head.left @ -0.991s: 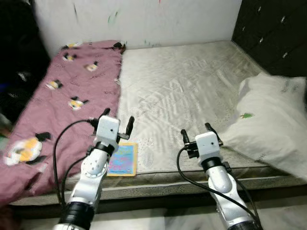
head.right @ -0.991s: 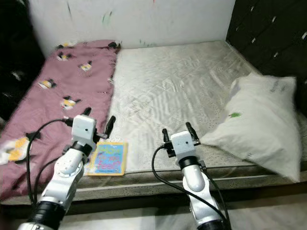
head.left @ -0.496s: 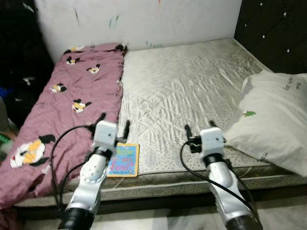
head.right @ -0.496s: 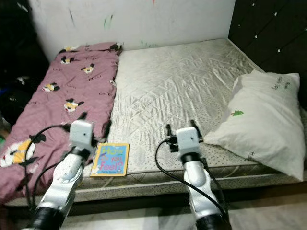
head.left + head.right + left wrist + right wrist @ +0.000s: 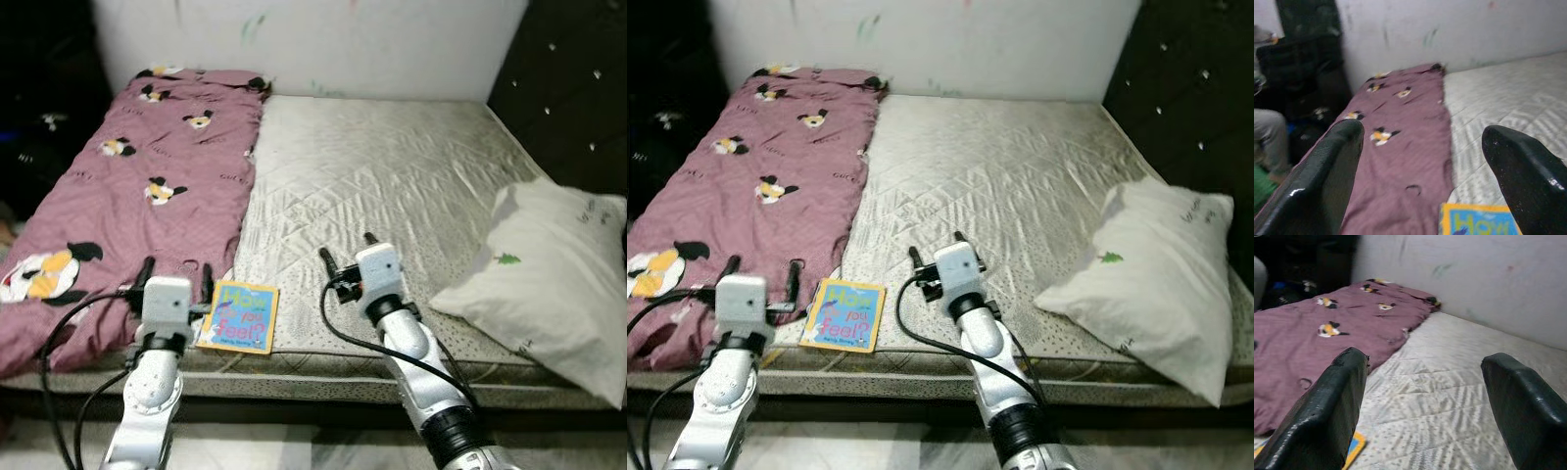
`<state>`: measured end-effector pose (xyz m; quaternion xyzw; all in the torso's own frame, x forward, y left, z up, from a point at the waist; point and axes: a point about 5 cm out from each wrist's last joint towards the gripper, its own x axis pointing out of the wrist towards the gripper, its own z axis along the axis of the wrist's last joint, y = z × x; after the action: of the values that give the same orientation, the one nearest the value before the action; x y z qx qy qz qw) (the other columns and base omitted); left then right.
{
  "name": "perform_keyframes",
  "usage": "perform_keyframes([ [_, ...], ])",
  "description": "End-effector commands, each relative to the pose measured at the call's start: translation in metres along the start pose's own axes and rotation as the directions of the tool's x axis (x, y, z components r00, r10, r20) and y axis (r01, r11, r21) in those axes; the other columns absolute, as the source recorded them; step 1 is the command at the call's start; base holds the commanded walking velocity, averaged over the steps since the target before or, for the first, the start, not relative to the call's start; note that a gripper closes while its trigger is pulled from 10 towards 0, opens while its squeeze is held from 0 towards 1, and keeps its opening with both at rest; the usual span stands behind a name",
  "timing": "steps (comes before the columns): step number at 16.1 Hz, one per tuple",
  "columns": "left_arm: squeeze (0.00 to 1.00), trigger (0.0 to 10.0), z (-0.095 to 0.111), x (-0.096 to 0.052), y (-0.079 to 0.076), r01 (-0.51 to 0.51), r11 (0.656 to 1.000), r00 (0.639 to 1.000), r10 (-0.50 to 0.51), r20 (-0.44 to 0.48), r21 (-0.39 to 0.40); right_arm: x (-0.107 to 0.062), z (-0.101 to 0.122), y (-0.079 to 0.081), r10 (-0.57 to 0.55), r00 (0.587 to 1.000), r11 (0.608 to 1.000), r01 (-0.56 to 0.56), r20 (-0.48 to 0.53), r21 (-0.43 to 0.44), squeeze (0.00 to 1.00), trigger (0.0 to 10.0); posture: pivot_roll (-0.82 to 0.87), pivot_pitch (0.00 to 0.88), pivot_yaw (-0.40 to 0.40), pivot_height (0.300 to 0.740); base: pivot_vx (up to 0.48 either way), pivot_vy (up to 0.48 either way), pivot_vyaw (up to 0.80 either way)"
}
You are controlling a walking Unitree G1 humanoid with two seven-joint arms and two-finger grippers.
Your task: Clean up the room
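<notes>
A colourful yellow-bordered book lies flat at the mattress's front edge, touching the pink blanket.

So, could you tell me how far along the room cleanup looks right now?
Nothing looks done yet. The book lies at the mattress edge beside the pink blanket; the pillow sits askew. Left gripper and right gripper hover open, holding nothing. Picking up the book seems next.

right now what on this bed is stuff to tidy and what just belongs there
To tidy:
- picture book, at the mattress's near edge
- maroon blanket, spread along the left side

Just there:
- white pillow
- mattress

Left claw and right claw: open, empty.
</notes>
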<state>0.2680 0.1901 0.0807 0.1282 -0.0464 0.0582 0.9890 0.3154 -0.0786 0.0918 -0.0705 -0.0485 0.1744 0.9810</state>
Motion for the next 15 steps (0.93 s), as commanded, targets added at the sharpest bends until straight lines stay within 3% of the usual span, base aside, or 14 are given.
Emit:
perform_keyframes([
  [1, 0.00, 10.0, 0.007, 0.002, 0.001, -0.011, 1.000, 1.000, 0.011, 0.022, 0.002, 0.000, -0.001, -0.003, 0.005, 1.000, 1.000, -0.005, 0.001, -0.004, 0.00, 10.0, 0.09, 0.000, -0.071, 0.740, 0.000, 0.000, 0.00],
  [4, 0.00, 10.0, 0.010, 0.005, -0.004, -0.010, 1.000, 1.000, 0.010, 0.019, -0.015, -0.002, -0.004, -0.012, -0.014, 1.000, 1.000, 0.014, -0.010, -0.009, 0.00, 10.0, 0.06, 0.000, -0.072, 0.740, 0.000, 0.000, 0.00],
  [8, 0.00, 10.0, 0.017, 0.019, -0.021, 0.060, 0.996, 0.998, -0.059, 0.021, -0.065, -0.012, -0.005, -0.029, -0.106, 0.994, 0.994, 0.106, 0.004, -0.034, 0.00, 10.0, -0.04, 0.000, -0.006, 0.740, 0.000, 0.000, 0.00],
  [10, 0.00, 10.0, 0.019, 0.025, -0.030, 0.099, 0.992, 0.995, -0.098, 0.024, -0.083, -0.017, -0.008, -0.028, -0.098, 0.995, 0.991, 0.096, -0.007, -0.096, 0.00, 10.0, -0.07, 0.000, 0.013, 0.740, 0.000, 0.000, 0.80],
  [13, 0.00, 10.0, 0.021, 0.026, -0.033, 0.116, 0.989, 0.993, -0.114, 0.026, -0.092, -0.021, -0.010, -0.033, -0.123, 0.992, 0.989, 0.122, -0.014, -0.078, 0.00, 10.0, -0.08, 0.000, 0.015, 0.740, 0.000, 0.000, 0.80],
  [15, 0.00, 10.0, 0.020, 0.025, -0.033, 0.125, 0.987, 0.992, -0.123, 0.026, -0.098, -0.022, -0.010, -0.032, -0.129, 0.992, 0.991, 0.128, -0.018, -0.044, 0.00, 10.0, -0.07, 0.000, 0.012, 0.740, 0.000, 0.000, 0.00],
])
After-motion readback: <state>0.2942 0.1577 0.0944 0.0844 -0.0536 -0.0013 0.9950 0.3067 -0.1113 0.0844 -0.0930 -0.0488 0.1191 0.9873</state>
